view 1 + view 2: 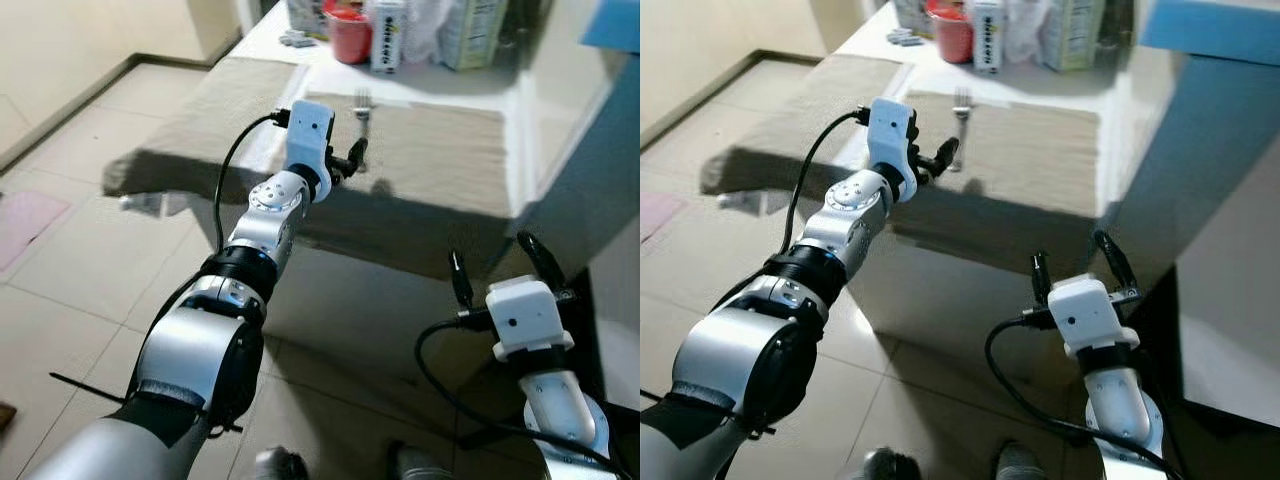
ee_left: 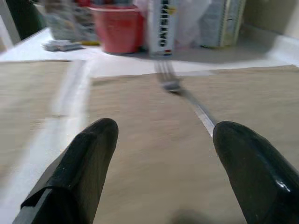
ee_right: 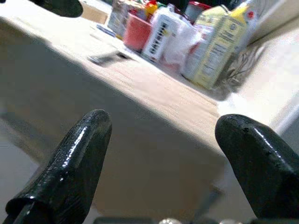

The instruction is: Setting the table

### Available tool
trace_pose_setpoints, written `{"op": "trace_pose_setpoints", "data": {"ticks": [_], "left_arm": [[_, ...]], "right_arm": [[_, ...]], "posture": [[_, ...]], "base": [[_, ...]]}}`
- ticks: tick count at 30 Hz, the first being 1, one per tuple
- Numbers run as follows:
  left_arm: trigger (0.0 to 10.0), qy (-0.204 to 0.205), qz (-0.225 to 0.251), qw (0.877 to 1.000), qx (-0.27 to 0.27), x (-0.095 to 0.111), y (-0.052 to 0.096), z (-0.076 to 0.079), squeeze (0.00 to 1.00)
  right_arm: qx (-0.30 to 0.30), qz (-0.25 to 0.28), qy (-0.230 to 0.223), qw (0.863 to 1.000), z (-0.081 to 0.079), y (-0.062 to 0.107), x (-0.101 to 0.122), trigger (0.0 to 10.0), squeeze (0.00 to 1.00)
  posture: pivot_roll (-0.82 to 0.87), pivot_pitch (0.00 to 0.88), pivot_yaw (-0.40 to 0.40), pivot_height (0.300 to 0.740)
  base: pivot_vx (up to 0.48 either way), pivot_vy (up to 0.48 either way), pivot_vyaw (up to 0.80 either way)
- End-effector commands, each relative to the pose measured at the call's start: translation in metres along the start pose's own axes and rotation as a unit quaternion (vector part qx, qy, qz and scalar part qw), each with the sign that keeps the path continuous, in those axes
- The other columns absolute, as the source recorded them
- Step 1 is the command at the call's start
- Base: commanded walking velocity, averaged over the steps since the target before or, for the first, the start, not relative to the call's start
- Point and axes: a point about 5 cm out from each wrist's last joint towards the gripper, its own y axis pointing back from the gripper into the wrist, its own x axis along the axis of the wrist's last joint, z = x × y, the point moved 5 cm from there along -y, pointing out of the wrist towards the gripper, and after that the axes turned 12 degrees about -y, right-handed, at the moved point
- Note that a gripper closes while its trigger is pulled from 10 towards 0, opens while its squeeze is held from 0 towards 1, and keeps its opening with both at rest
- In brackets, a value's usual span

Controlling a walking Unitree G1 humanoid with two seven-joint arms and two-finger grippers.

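Fork (image 1: 362, 105): lies flat on the tan placemat (image 1: 440, 150), tines toward the far side of the table, handle running back toward the near edge.
Fork, left wrist view: the fork (image 2: 184, 91) is blurred, and its handle runs back to the inner side of one black finger (image 2: 254, 170); whether it touches that finger cannot be told.
Left gripper (image 1: 350, 160): reached out over the near edge of the placemat, at the handle end of the fork; its fingers stand wide apart with nothing between them.
Right gripper (image 1: 495, 265): low and to the right, a little above table height and in front of the table's near side; fingers spread wide, holding nothing.
Right wrist view: looks from a little above table height, past its two fingers (image 3: 70, 163), at the cloth hanging down the table's near side.
Second placemat (image 1: 215, 105): to the left of the first, a strip of white table (image 1: 300, 75) between them.
Far side of table: a red cup (image 1: 348, 35), a white bottle with black lettering (image 1: 386, 35) just right of it, then a yellowish carton (image 1: 470, 30).
Carton, right wrist view: the carton (image 3: 219, 44) shows its printed panel, with a clear plastic bag (image 3: 180, 44) between it and the bottle.
Floor (image 1: 90, 270): pale tiles, to the left of and under the table.
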Motion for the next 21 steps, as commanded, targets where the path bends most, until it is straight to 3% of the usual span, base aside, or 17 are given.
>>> {"op": "trace_pose_setpoints", "data": {"ticks": [1, 10, 21], "left_arm": [[10.0, -0.018, 0.006, 1.000, -0.003, 0.0055, -0.0004, -0.0038, 0.00], [10.0, -0.026, 0.009, 1.000, -0.008, 0.0069, -0.0013, 0.0004, 0.00], [10.0, -0.023, 0.015, 1.000, -0.004, 0.0010, 0.0019, 0.0059, 0.00]], "right_arm": [[0.009, -0.009, -0.021, 1.000, -0.0058, 0.0017, -0.0038, 10.0, 0.00], [0.005, -0.007, -0.009, 1.000, -0.0064, 0.0008, -0.0057, 10.0, 0.00], [0.012, 0.002, 0.001, 1.000, -0.0088, -0.0043, -0.0054, 10.0, 0.00]], "posture": [[-0.22, 0.084, 0.106, 0.740], [-0.23, 0.072, 0.111, 0.740], [-0.21, 0.069, 0.107, 0.740]], "base": [[0.000, 0.368, -0.60], [0.000, 0.041, -0.59], [0.026, 0.000, 0.00]]}}
